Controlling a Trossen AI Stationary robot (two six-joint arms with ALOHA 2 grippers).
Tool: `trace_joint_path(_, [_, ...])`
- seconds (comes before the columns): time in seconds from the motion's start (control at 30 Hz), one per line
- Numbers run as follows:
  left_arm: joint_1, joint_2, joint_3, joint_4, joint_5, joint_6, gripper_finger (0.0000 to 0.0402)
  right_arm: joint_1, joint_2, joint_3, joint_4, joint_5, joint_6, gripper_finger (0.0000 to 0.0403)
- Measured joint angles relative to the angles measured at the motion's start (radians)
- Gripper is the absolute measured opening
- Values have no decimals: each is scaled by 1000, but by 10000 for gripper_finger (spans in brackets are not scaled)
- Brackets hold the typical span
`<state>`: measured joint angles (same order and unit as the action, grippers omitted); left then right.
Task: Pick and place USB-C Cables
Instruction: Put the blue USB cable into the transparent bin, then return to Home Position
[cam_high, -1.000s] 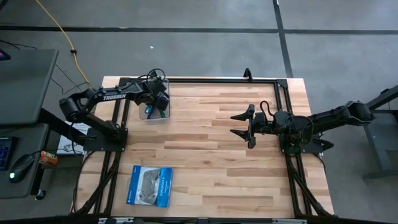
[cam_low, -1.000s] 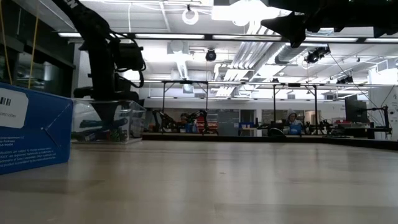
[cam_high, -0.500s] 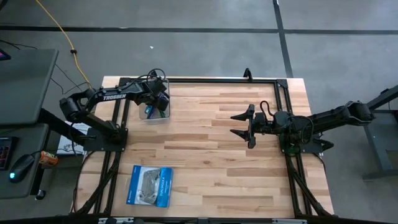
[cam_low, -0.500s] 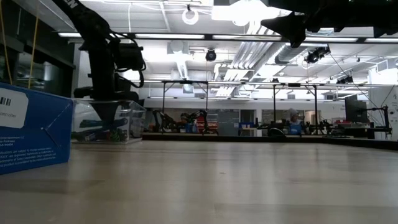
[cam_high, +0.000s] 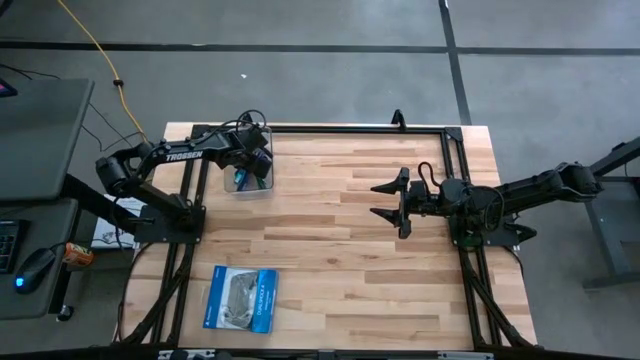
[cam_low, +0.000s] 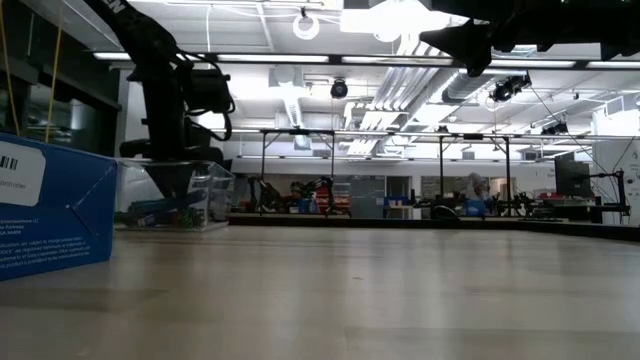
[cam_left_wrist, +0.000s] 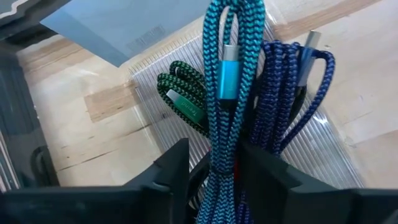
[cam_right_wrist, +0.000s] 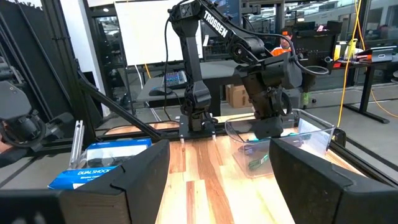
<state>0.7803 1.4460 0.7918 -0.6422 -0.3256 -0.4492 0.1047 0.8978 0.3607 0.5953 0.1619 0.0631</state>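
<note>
You are at the drop: your left gripper (cam_left_wrist: 211, 168) sits in the clear bin (cam_high: 247, 180), jaws parted around the teal cable (cam_left_wrist: 225, 93) beside purple cable (cam_left_wrist: 280, 99) and green cable (cam_left_wrist: 183, 99); next, lift clear, while your right gripper (cam_high: 388, 202) waits wide open mid-table.

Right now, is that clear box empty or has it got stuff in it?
Not empty. The clear box holds teal, purple and green cables.

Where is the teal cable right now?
The teal cable is in the clear bin at the table's far left corner, between the left gripper's fingers, beside the purple cable and green cable.
</note>
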Motion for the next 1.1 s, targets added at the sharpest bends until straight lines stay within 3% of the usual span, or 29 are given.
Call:
trace_joint_path(0.37, [0,0,0,11,0,0,173,0,0,0,0,0,0,268])
trace_joint_path(0.53, [0,0,2,17,8,-7,177,0,0,0,0,0,0,268])
trace_joint_path(0.83, [-9,-26,101,-3,109,0,177,0,0,0,0,0,0,268])
trace_joint_path(1.1, [-11,-178,152,-12,85,14,177,0,0,0,-3,0,0,268])
